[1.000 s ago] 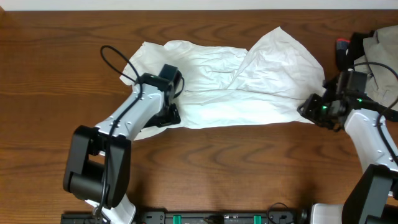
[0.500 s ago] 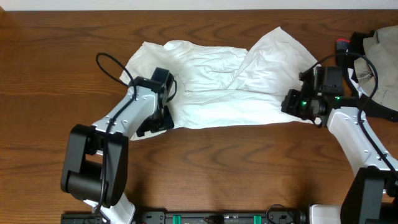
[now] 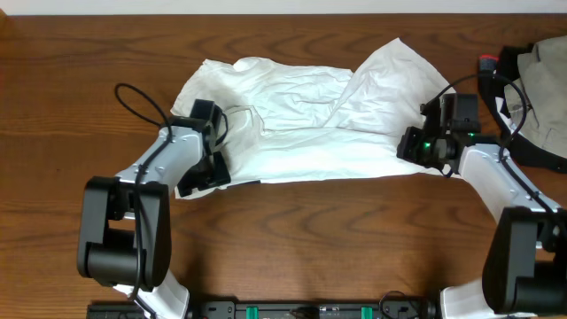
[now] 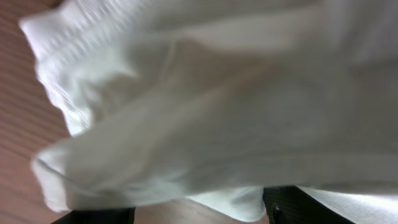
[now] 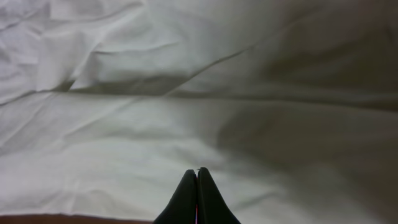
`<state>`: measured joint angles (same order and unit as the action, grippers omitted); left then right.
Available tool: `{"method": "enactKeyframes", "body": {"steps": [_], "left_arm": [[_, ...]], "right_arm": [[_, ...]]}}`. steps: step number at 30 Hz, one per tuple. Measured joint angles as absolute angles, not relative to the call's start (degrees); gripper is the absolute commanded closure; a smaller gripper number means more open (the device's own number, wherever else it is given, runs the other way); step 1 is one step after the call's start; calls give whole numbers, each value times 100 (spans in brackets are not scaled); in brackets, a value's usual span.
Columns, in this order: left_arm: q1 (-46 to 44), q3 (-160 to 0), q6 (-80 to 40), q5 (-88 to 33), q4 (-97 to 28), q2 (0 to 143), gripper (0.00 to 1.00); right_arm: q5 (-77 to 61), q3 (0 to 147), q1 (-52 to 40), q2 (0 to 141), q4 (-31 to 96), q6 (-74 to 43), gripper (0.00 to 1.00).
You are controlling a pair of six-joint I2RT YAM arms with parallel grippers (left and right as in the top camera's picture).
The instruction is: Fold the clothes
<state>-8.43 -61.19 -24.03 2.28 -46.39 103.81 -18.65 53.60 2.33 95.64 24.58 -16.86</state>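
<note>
The clothes (image 3: 319, 124) are one wide, wrinkled white garment spread flat across the back middle of the table. My left gripper (image 3: 202, 170) sits at its lower left corner. In the left wrist view the blurred white cloth (image 4: 217, 93) hangs over both dark fingers (image 4: 292, 208), which stand apart with bare wood showing between them. My right gripper (image 3: 409, 146) is over the garment's lower right part. In the right wrist view its fingertips (image 5: 198, 171) are pressed together above the cloth (image 5: 155, 112), with no cloth visible between them.
A pile of beige fabric (image 3: 545, 80) with black straps lies at the far right edge, and a small red-topped item (image 3: 487, 64) is beside it. Bare wooden table (image 3: 310, 239) runs along the front. A black cable (image 3: 142, 97) loops off the left arm.
My left gripper has slid left, and the garment's lower left corner shifted with it. My right gripper has moved left and inward from the garment's right edge onto the cloth.
</note>
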Motion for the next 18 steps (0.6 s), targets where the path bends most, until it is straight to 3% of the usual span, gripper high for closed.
{"method": "enactKeyframes", "body": {"steps": [18], "left_arm": [[-683, -6077, -1898, 255, -4410, 10381, 34]], "right_arm": [[-1660, 5404, 440, 10355, 2084, -1643, 99]]}}
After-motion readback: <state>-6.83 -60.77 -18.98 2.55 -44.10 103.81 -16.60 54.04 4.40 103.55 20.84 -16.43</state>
